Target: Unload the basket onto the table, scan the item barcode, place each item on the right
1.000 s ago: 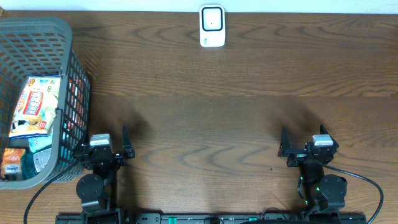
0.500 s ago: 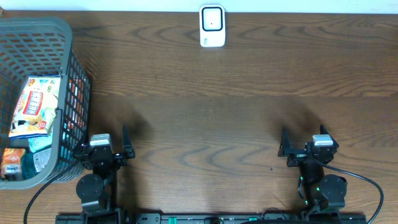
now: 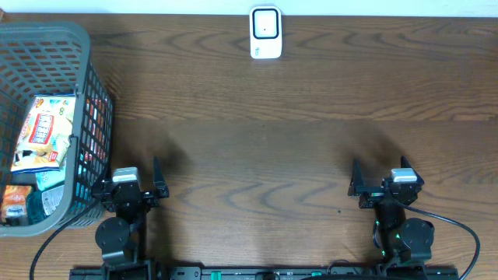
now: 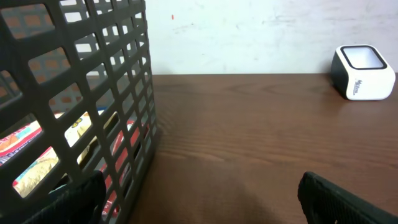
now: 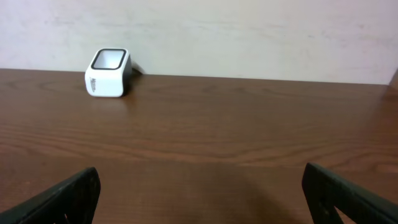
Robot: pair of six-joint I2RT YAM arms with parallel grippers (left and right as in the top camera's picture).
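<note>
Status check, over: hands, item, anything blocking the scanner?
Open and empty: left hand, right hand. No item picked, snack packets lie in basket. The scanner at far edge, nothing blocking it.

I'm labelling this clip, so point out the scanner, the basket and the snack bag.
scanner (image 3: pixel 265 32), overhead view, on its white top face.
basket (image 3: pixel 47 29), overhead view, on the far rim.
snack bag (image 3: pixel 43 128), overhead view, on its printed front, inside the basket.
</note>
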